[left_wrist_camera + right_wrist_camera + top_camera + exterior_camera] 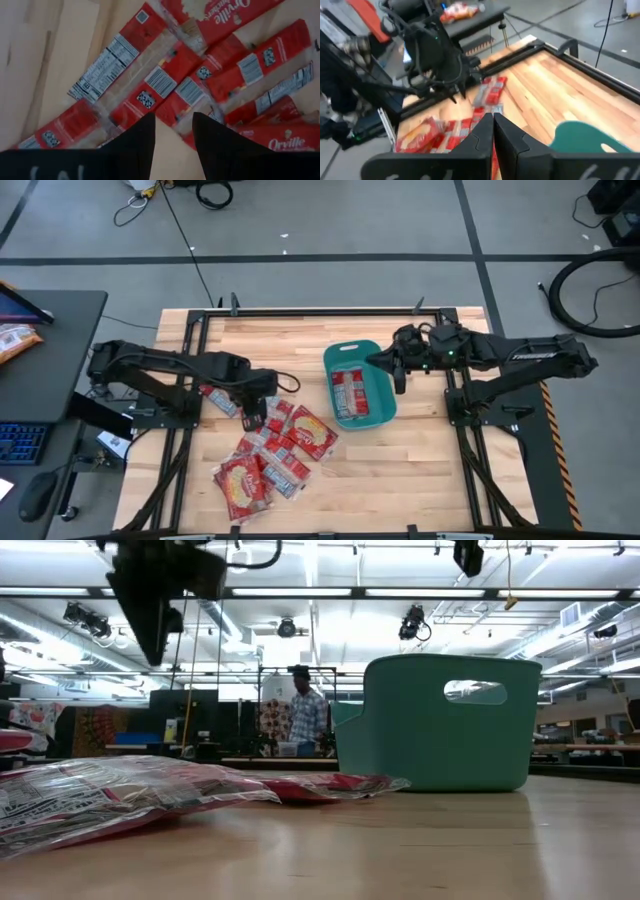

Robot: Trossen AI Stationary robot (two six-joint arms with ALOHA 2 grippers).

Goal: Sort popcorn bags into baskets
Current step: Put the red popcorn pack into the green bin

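Several red popcorn bags (275, 455) lie flat in an overlapping pile on the wooden table's near left part; the low view shows them as a flat heap (120, 795). The teal basket (375, 358) stands right of the table's middle, with red bags (350, 390) lying inside it. My left gripper (173, 131) hangs open above the pile's far edge (252, 418), pointing down, clear of the bags (165, 80). My right gripper (493, 122) is shut and empty, high over the basket's right rim (400, 375), pointing toward the left arm.
A black side table left of the workbench carries an orange snack bag (15, 340), a keyboard and a mouse. Bare wood (420, 470) lies near and to the right of the basket. A person (305, 715) stands far off in the room behind.
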